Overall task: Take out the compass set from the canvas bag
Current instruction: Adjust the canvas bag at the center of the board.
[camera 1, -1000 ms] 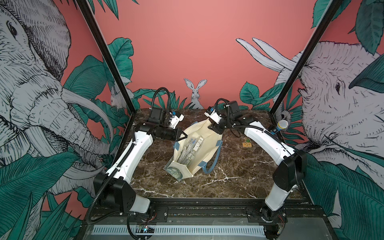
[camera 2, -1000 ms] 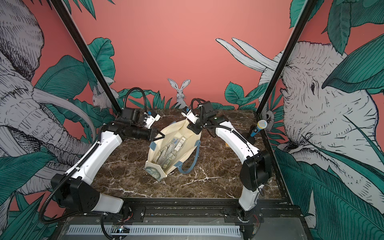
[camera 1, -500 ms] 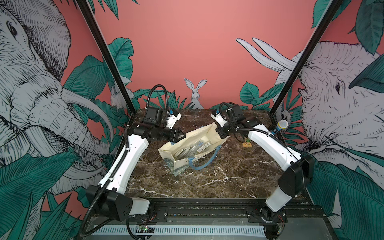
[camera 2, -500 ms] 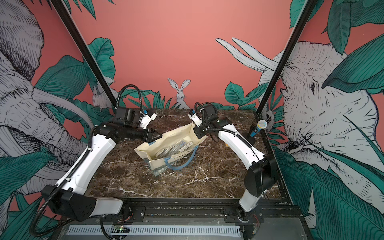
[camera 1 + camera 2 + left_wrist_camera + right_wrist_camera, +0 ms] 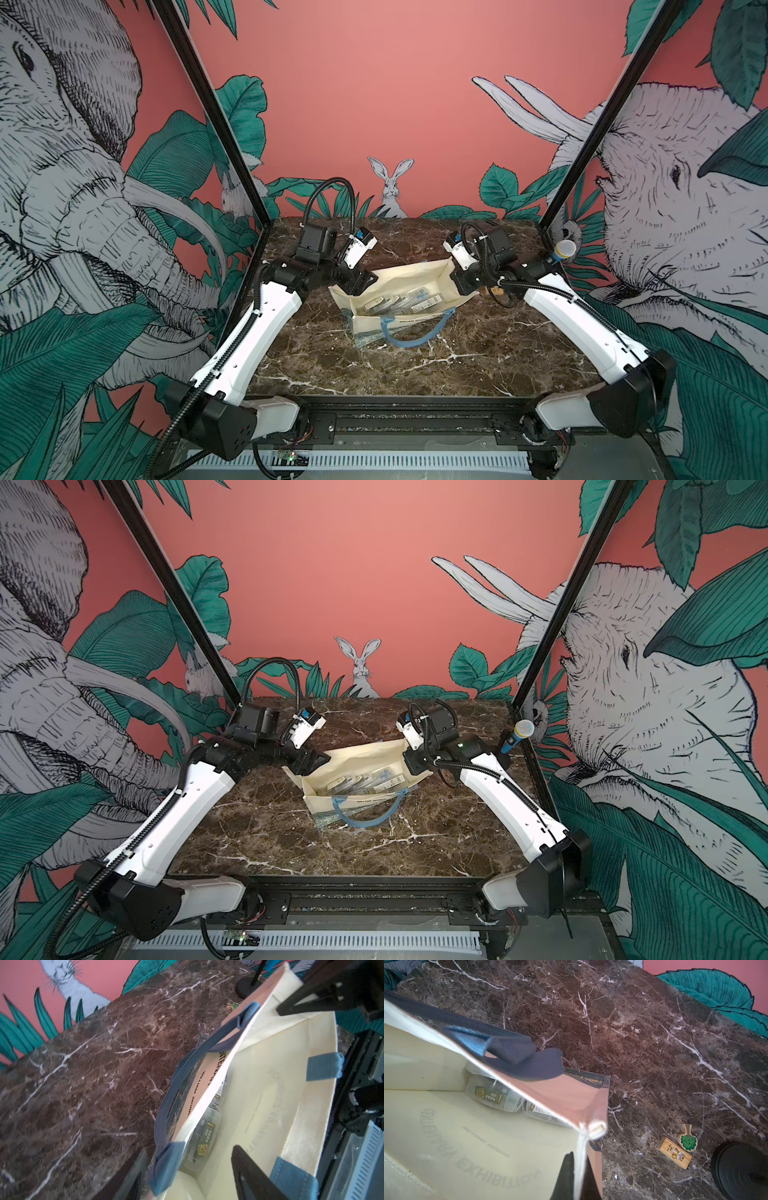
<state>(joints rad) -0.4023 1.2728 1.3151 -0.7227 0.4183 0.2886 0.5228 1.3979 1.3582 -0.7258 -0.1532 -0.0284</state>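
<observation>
While the bag [image 5: 401, 277] sat slumped on the table [image 5: 332, 374], its mouth gaped toward the cameras in both top views. My right claw [image 5: 578, 1176] was clamped tight on the rim at one end seam, holding that wall up. My left claw [image 5: 187, 1172] stood well open at the opposite end, one finger inside the bag and one outside, gripping nothing. Down at the bottom lay several clear plastic cases with printed labels, side by side and touching. I took them for compass sets, and one compass set [image 5: 492, 1095] showed plainly in the right wrist view. I judged the canvas soft and apt to fold shut if released, so the rim hold mattered. The case looked light, rigid and slick. I reckoned a pinch across its narrow width, near the middle, would serve, though its neighbours left little room for fingers.
</observation>
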